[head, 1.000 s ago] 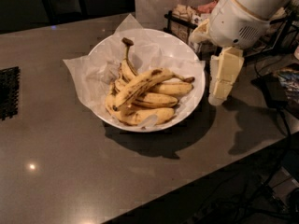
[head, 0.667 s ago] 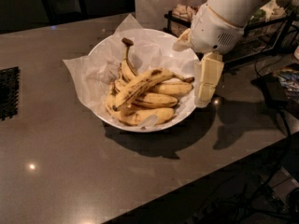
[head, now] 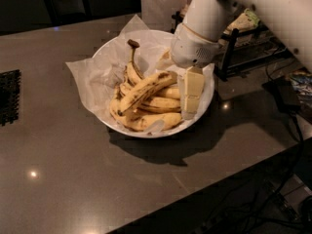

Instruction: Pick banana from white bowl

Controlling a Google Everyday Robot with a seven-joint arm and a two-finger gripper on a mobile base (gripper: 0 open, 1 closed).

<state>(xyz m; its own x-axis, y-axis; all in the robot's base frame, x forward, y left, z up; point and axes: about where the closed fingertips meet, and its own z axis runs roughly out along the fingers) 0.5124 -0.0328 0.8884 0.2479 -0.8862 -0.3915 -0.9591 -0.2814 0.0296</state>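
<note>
Banana (head: 146, 89) lies atop the pile in white bowl (head: 168, 133), long axis running from lower left up to the blotched stem end at right. Gripper (head: 191, 95) hangs just right of that end, inside the rim; it is fully open.

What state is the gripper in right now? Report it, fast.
Gripper: low over the right side of the white bowl, just right of the banana; fully open.
</note>
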